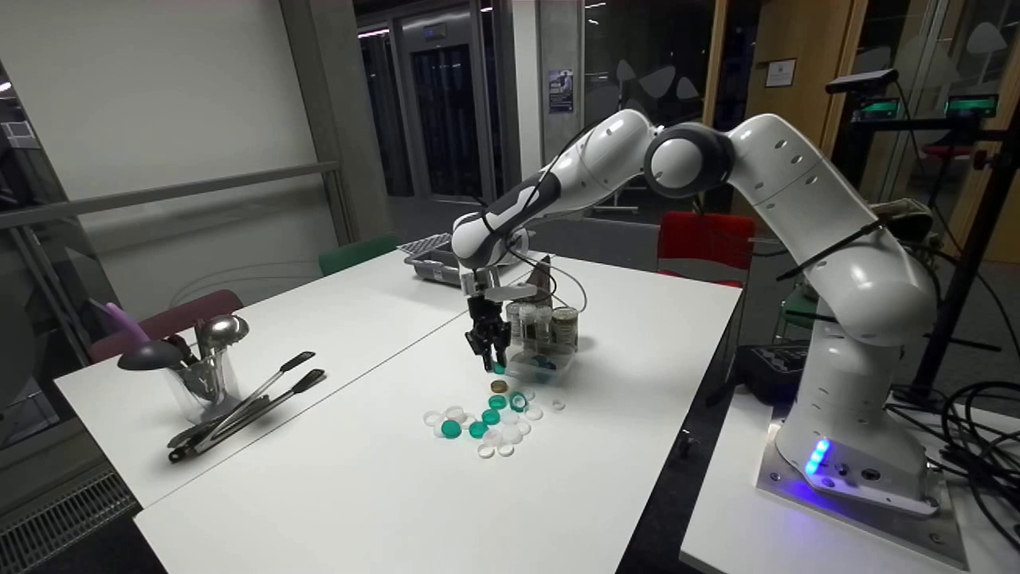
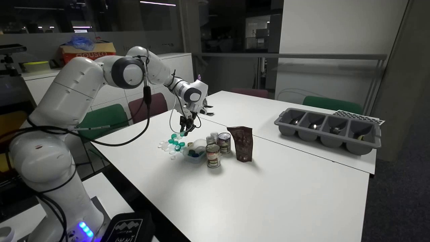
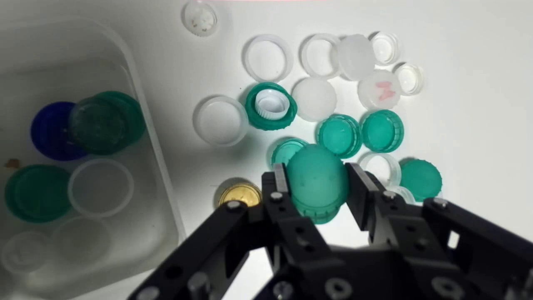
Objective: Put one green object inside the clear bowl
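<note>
My gripper [image 3: 314, 171] is shut on a green cap [image 3: 318, 183], one finger on each side, held above the table. In an exterior view the held cap [image 1: 499, 368] shows at the fingertips of the gripper [image 1: 492, 363]. The clear bowl [image 3: 143, 108] stands at the left of the wrist view, beside the gripper, with green, blue and clear caps in it. The bowl shows in both exterior views [image 1: 562, 368] [image 2: 195, 160]. Several other green caps [image 3: 339, 135] lie on the table, one [image 3: 254, 108] with a small white cap inside.
White and clear caps [image 3: 315, 99] and a gold cap [image 3: 243, 193] lie around. Cans [image 2: 213, 156] and a brown pouch [image 2: 242, 144] stand by the bowl. A grey tray [image 2: 326, 134], tongs [image 1: 247, 410] and a utensil holder [image 1: 203, 387] are farther off.
</note>
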